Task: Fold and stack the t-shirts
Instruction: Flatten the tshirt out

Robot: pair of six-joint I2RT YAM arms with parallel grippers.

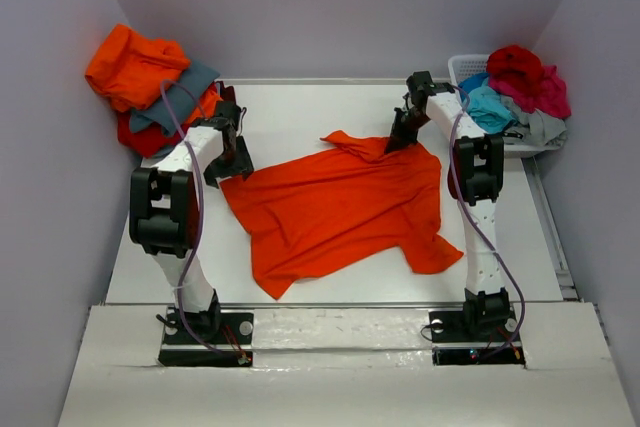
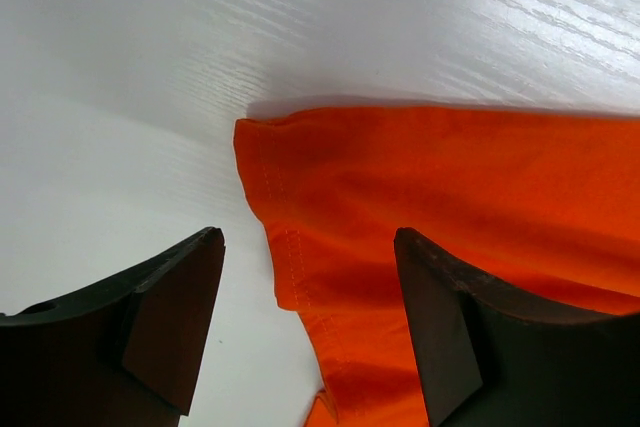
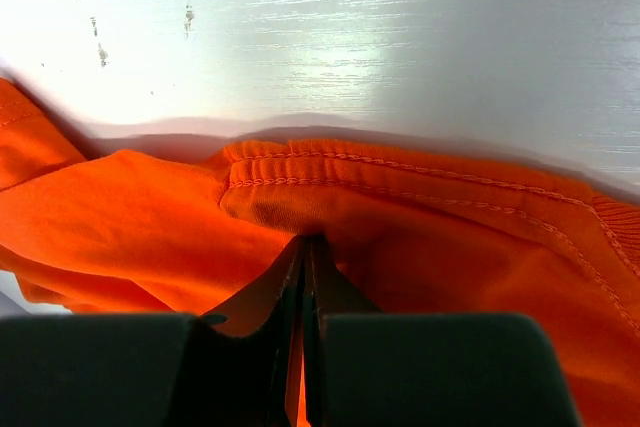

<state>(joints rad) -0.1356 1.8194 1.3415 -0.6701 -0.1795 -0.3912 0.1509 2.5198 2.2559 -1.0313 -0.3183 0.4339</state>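
Basket sits behind right hand pinching orange shirt.

Spread shirt: bright orange, opened flat, rumpled, mid-desk.
Left pile: orange, grey, red; desk's far-left corner.
Right heap: red, crimson, turquoise; desk's far-right corner.

The spread t-shirt is plain bright orange with matching stitching, the counter white with faint wood grain, the far-left shirt pile orange, slate-grey and red, the slatted basket white, its shirts turquoise, red, crimson and grey.
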